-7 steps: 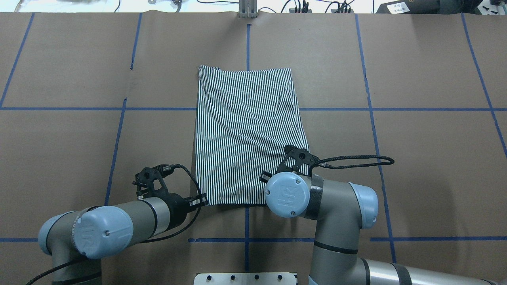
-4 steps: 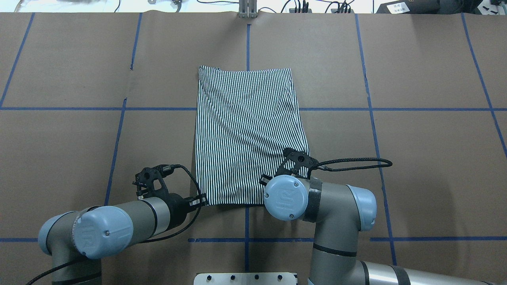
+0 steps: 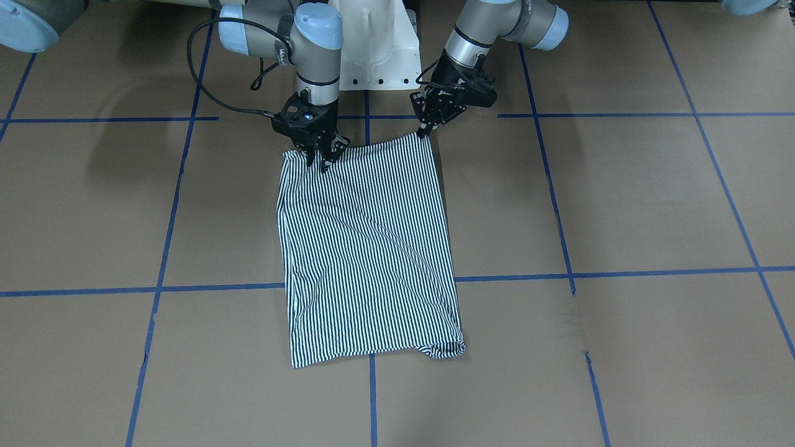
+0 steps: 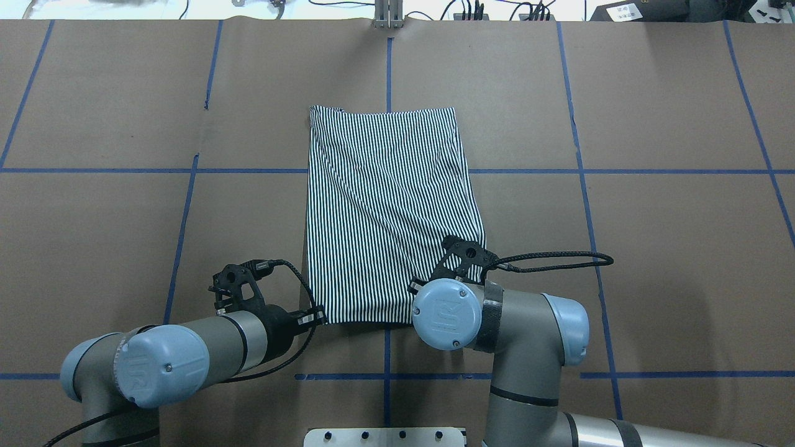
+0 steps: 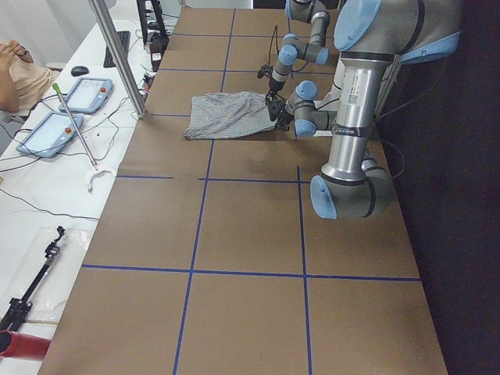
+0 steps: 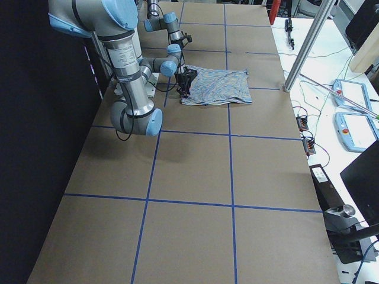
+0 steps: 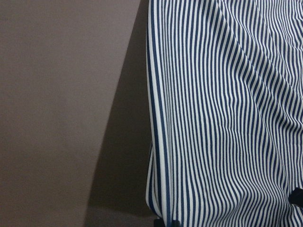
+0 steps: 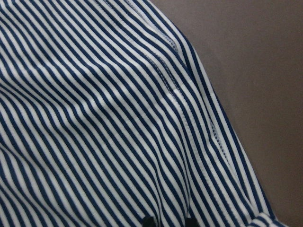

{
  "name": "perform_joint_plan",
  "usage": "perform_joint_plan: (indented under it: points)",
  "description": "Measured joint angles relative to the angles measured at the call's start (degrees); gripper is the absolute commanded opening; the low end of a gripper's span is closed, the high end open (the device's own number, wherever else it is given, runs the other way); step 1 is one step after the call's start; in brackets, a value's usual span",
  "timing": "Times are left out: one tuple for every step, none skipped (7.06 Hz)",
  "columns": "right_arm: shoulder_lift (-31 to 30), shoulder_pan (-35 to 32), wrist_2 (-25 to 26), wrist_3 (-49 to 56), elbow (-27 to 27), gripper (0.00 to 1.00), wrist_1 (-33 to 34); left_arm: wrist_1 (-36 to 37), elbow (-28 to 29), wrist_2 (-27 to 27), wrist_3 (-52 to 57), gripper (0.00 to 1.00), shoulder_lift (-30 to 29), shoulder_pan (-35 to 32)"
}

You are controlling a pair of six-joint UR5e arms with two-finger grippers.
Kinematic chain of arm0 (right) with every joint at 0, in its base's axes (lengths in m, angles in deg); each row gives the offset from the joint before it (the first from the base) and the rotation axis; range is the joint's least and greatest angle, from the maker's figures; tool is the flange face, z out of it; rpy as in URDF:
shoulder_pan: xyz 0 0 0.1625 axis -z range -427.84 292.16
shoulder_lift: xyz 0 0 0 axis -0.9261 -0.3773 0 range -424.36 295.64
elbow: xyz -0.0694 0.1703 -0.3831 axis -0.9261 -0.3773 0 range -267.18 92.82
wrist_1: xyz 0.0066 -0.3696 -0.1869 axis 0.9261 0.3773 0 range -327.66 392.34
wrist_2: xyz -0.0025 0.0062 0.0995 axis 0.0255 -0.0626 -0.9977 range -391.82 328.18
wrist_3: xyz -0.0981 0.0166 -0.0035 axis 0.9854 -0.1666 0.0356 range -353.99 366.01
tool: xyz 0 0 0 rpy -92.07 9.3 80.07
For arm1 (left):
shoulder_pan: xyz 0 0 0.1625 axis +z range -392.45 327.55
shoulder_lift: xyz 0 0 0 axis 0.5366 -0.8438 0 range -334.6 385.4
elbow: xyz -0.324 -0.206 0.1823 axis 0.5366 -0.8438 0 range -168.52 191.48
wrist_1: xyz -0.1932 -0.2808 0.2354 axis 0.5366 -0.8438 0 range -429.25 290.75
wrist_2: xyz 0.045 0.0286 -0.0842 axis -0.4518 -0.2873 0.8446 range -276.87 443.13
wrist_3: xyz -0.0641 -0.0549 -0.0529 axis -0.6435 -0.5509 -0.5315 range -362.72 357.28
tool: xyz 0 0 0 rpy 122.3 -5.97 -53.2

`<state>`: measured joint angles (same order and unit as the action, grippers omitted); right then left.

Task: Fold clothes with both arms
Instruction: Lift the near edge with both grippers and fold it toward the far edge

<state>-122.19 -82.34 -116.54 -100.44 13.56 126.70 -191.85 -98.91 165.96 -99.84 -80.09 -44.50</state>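
Observation:
The striped polo shirt [image 3: 366, 248] lies folded into a narrow rectangle in the middle of the brown table [image 4: 652, 248]; its collar, buttons and logo are hidden. It also shows in the overhead view [image 4: 385, 205]. My left gripper [image 3: 426, 129] is shut on the shirt's near corner on my left side, and that corner peaks up slightly [image 4: 315, 317]. My right gripper [image 3: 323, 158] is on the other near corner and is still closing on it; in the overhead view my wrist covers it. The right wrist view is mostly striped cloth [image 7: 227, 118] [image 8: 118, 118]; the left one is about half bare table.
Blue tape lines [image 4: 186, 211] mark a grid on the table. The white pedestal base [image 3: 372, 43] stands just behind the shirt's near edge. A metal pole [image 5: 117, 55] and tablets [image 5: 82, 94] are on the operators' side, beyond the far edge.
My right wrist has drawn back a little toward my base along the shirt's near right corner. The left arm and the rest of the shirt have not moved.

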Motion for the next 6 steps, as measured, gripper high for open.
perform_joint_plan:
  points:
    - [0.0, 0.1, 0.0, -0.2, 0.0, 0.00, -0.1, 0.0, 0.0, 0.0, 0.0, 0.00, -0.1, 0.0]
    - [0.0, 0.2, 0.0, -0.2, 0.1, 0.00, -0.2, 0.0, 0.0, 0.0, 0.0, 0.00, -0.1, 0.0]
    - [0.1, 0.2, 0.1, -0.2, 0.4, 0.00, -0.4, 0.0, -0.1, 0.1, 0.0, 0.00, -0.2, 0.0]
    - [0.2, 0.1, 0.1, -0.2, 1.3, 0.00, -0.3, 0.0, -0.7, 0.2, 0.2, 0.00, -0.2, 0.0]
    - [0.3, -0.1, 0.1, -0.2, 3.6, 0.00, 0.4, 0.2, -2.2, 0.4, 0.5, 0.00, 0.0, -0.2]
    - [0.3, -0.1, 0.0, -0.2, 7.5, 0.00, 2.7, 1.5, -4.9, 1.0, 0.7, 0.00, 0.4, -0.4]
